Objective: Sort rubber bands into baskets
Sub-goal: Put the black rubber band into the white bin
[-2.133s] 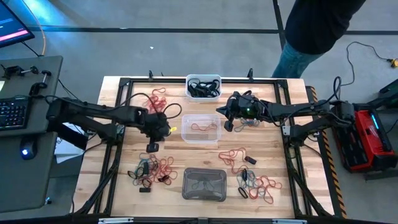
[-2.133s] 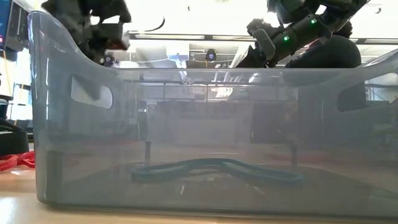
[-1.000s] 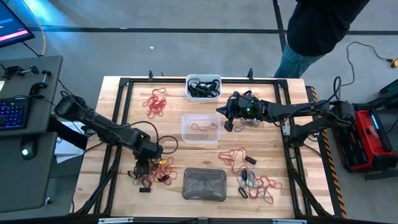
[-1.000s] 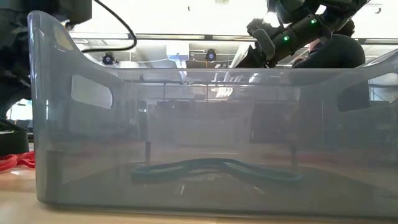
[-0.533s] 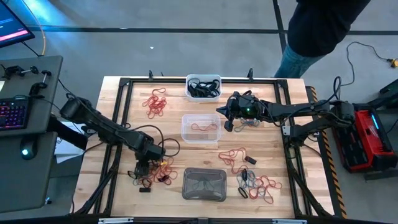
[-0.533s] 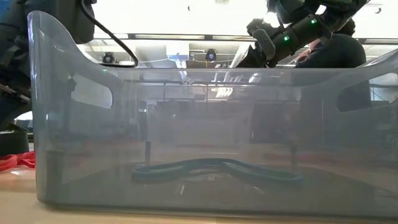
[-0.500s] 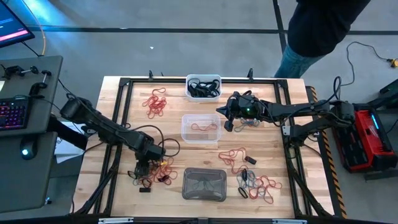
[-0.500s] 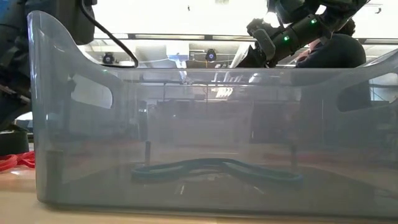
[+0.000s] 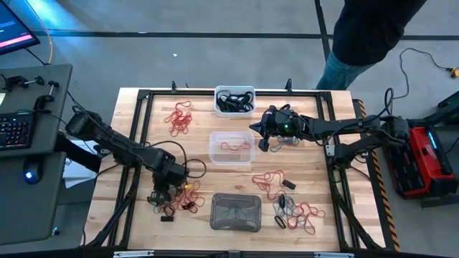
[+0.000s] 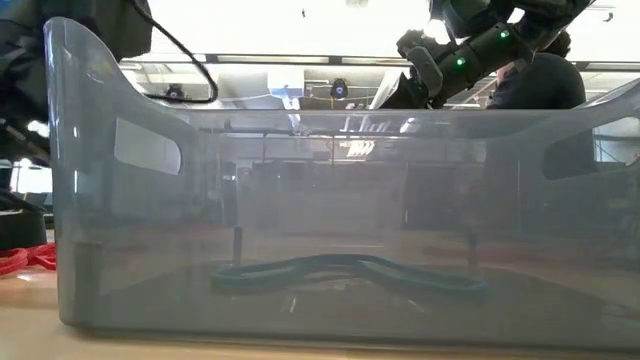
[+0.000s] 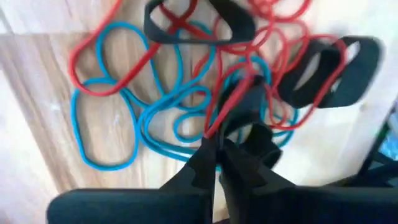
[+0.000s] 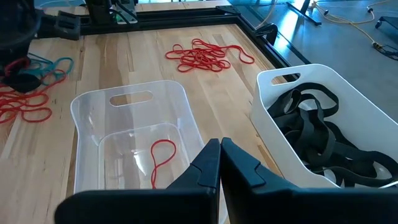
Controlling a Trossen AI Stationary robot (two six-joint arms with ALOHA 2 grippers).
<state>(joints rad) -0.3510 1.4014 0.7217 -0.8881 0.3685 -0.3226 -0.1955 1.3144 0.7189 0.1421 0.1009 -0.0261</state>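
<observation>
We had the left gripper (image 11: 219,144) pinched shut in the mixed pile (image 9: 176,199) (catch unclear); lifting came next, right gripper (image 12: 219,149) closed, empty.

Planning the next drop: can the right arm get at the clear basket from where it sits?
Probably yes. The right gripper, shut, hovers beside the clear basket; its open top holds one red band, nothing between.

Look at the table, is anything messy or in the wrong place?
Yes. Rubber bands lie loose in tangled heaps on the table instead of in baskets: red ones, a mixed pile under the left gripper, another mixed pile. The clear basket holds one red band.
</observation>
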